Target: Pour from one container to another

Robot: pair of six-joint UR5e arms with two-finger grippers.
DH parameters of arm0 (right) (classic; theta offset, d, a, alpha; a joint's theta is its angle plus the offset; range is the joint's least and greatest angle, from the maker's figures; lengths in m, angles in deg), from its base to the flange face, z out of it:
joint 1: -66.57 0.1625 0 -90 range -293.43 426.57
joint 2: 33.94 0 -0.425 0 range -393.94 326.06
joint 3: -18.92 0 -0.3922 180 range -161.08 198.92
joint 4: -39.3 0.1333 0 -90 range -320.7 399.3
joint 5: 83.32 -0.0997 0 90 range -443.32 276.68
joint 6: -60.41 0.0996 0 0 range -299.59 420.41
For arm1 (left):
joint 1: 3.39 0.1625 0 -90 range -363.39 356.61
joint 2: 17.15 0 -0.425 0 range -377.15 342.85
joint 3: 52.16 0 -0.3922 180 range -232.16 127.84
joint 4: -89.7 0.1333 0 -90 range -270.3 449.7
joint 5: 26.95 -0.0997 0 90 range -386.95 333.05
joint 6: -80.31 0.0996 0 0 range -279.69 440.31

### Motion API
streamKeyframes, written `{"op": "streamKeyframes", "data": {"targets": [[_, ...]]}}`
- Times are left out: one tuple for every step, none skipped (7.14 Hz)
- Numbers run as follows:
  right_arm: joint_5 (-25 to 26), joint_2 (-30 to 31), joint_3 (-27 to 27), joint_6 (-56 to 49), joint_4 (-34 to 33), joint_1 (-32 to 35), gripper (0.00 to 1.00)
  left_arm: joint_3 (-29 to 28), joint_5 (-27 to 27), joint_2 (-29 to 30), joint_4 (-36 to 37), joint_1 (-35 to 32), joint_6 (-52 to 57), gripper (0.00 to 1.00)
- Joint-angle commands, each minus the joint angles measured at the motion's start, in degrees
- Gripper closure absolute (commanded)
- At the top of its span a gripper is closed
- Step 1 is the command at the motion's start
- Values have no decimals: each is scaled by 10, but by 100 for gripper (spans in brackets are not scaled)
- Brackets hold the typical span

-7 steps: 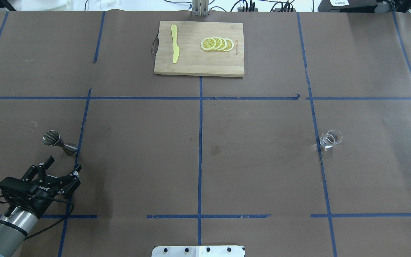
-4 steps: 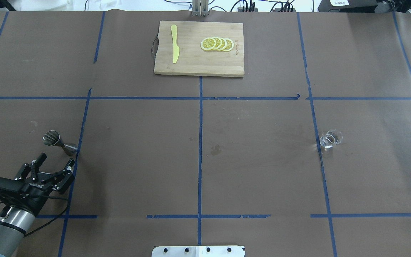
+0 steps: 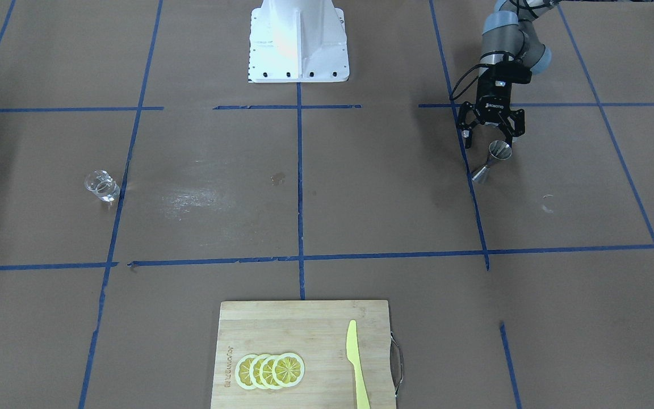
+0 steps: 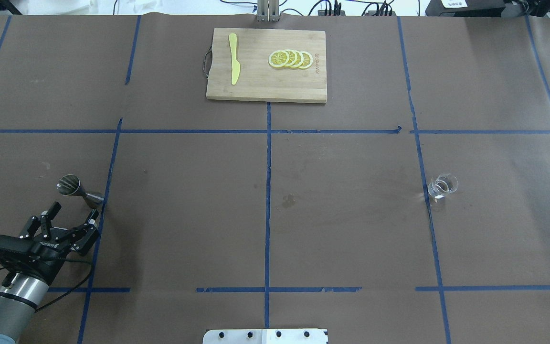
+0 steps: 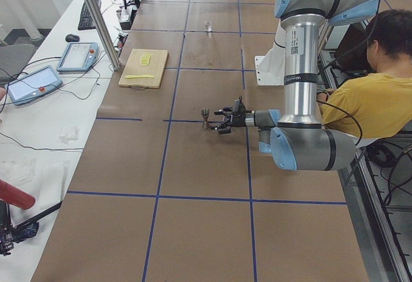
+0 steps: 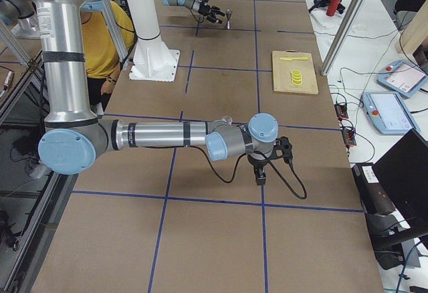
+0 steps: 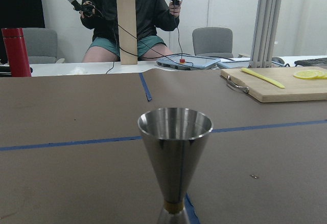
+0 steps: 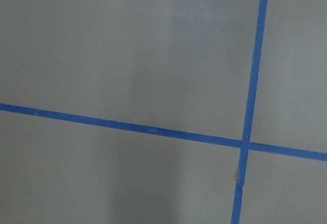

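A table covered in brown paper (image 4: 342, 157), marked into squares by blue tape (image 4: 268, 191). On the robot's left side a steel jigger (image 4: 80, 191) stands upright, its base on a tape line. The left gripper (image 4: 75, 211) hovers low just behind it with its fingers spread wide, touching nothing; the jigger sits in line with the gap but outside it. The left wrist camera shows the jigger's upper cone close up, while the lower cone is cut off at the bottom edge and no fingers appear there.

The clear glass cup (image 4: 442, 186) stands well apart on the robot's right side, beside another tape line – too small and transparent to tell whether it holds anything.

The right gripper (image 6: 261, 176) appears only in the side view, pointing down near the paper; it is spread wide. Its wrist camera shows only paper and tape.

At the far edge lies a wooden cutting board (image 4: 265, 86) with a yellow knife (image 4: 233, 59) and lemon slices (image 4: 290, 59).
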Motion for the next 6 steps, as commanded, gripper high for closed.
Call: {"op": "streamKeyframes", "data": {"targets": [[0, 0, 0, 0, 0, 0, 0, 0, 5, 15, 19, -21, 2, 0], [0, 0, 0, 0, 0, 0, 0, 0, 6, 18, 24, -28, 3, 0], [0, 0, 0, 0, 0, 0, 0, -1, 14, 21, 34, -32, 3, 0], [0, 0, 0, 0, 0, 0, 0, -7, 20, 24, 37, -38, 3, 0], [0, 0, 0, 0, 0, 0, 0, -17, 21, 38, 37, -39, 3, 0], [0, -1, 0, 0, 0, 0, 0, -21, 22, 43, 37, -41, 3, 0]]}}
